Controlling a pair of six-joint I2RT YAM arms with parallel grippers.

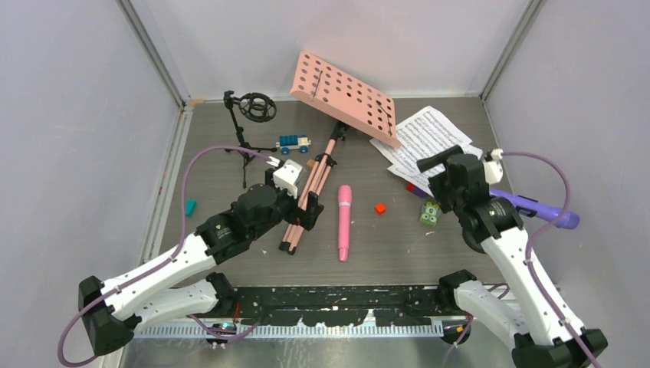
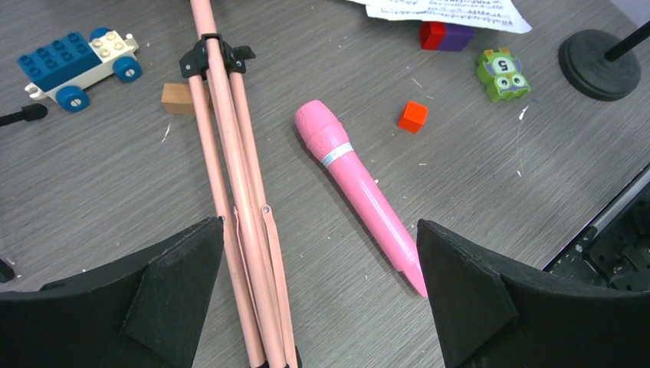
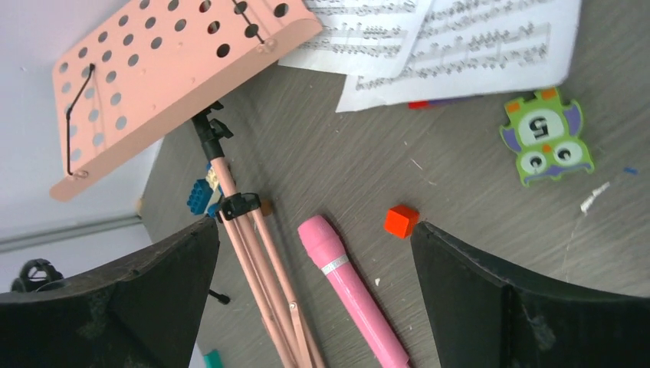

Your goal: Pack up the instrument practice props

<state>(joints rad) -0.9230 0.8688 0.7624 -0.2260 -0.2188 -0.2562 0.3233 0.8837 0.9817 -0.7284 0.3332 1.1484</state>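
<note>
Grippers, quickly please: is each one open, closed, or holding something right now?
Left gripper: open, holding nothing.
Right gripper: open, holding nothing.

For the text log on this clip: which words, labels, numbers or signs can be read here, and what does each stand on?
"5": on the front of the green owl-shaped block.
White sheet-music pages: printed staves and notes only; any lettering is too small to read.
Pink microphone: a pale band, with no legible text on it.
Nothing else legible in any view.
</note>
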